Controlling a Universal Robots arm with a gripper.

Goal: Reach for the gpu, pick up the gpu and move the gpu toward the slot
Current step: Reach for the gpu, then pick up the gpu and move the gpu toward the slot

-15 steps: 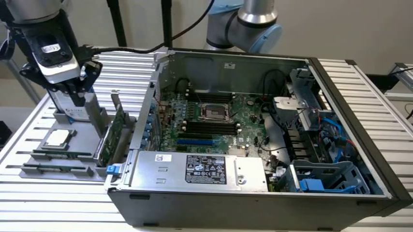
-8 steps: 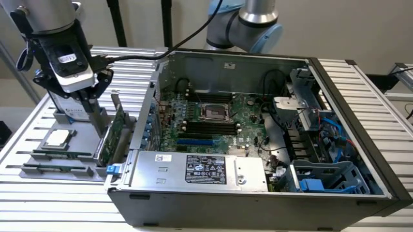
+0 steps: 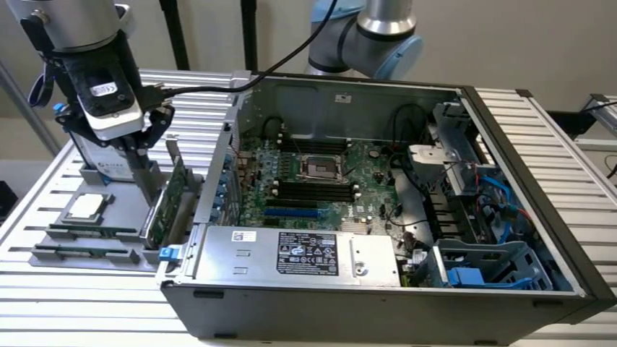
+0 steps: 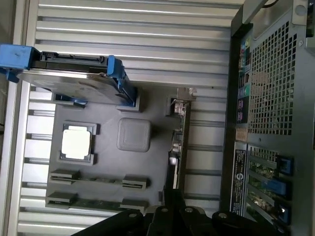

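The gpu (image 3: 172, 199) is a thin green card standing on its long edge in a grey holder tray (image 3: 58, 256), just outside the open computer case (image 3: 540, 217). In the wrist view the gpu (image 4: 179, 142) shows edge-on, its silver bracket toward the hard drive's end of the tray (image 4: 108, 162). My gripper (image 3: 147, 199) hangs straight down right beside the card, its tip below the card's upper edge. The gripper (image 4: 170, 189) overlaps the card's side in the wrist view; I cannot tell whether it touches. The blue slot (image 3: 294, 215) lies on the motherboard inside the case.
On the tray sit a blue-framed hard drive (image 4: 69, 83), a square processor (image 3: 85, 207) and two narrow memory sticks (image 3: 92, 231). The case's perforated back wall (image 4: 275, 98) stands close beside the card. A silver power supply (image 3: 299, 253) fills the case's near side.
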